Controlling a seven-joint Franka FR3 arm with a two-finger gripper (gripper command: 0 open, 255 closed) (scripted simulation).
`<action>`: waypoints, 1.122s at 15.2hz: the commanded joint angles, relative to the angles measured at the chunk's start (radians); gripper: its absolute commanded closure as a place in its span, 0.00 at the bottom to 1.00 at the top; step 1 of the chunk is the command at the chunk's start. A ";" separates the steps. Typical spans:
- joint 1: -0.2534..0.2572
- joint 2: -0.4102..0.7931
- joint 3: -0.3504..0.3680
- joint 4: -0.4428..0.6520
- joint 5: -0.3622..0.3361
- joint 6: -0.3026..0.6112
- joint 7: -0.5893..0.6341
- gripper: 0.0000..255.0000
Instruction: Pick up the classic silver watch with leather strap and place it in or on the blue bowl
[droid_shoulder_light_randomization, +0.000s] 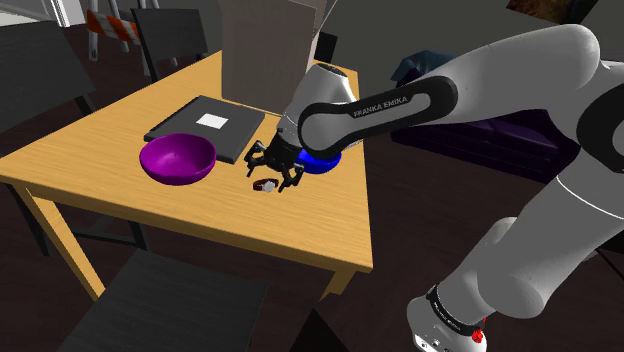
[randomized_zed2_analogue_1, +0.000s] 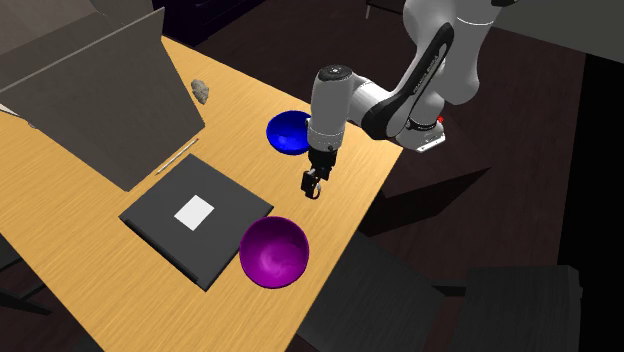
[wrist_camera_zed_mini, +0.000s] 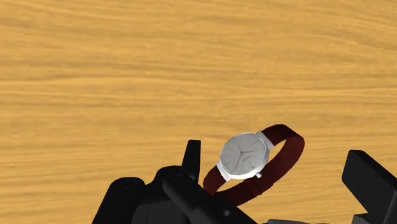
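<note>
Alignment was judged the crux: the silver-cased, pale-dialled watch with a dark red strap loop (wrist_camera_zed_mini: 245, 156) was seen lying on the light wooden table (wrist_camera_zed_mini: 127, 76), between the fingers of the all-black two-finger gripper (wrist_camera_zed_mini: 278, 162), which were spread wide and held nothing. The watch was set nearer one finger than the other (no contact could be made out), and its strap loop's long axis ran slantwise to the closing line. The round blue bowl (droid_shoulder_light_randomization: 322, 162) was found just beside the gripper, partly hidden by the arm.

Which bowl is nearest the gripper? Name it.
The blue bowl, just beside the gripper; the purple bowl lies farther off.
</note>
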 joint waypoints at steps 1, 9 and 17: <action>0.001 0.007 0.001 -0.003 0.000 0.012 0.001 0.00; 0.001 0.007 0.001 -0.003 0.000 0.011 0.001 1.00; 0.001 0.008 0.001 -0.003 -0.001 0.011 0.001 1.00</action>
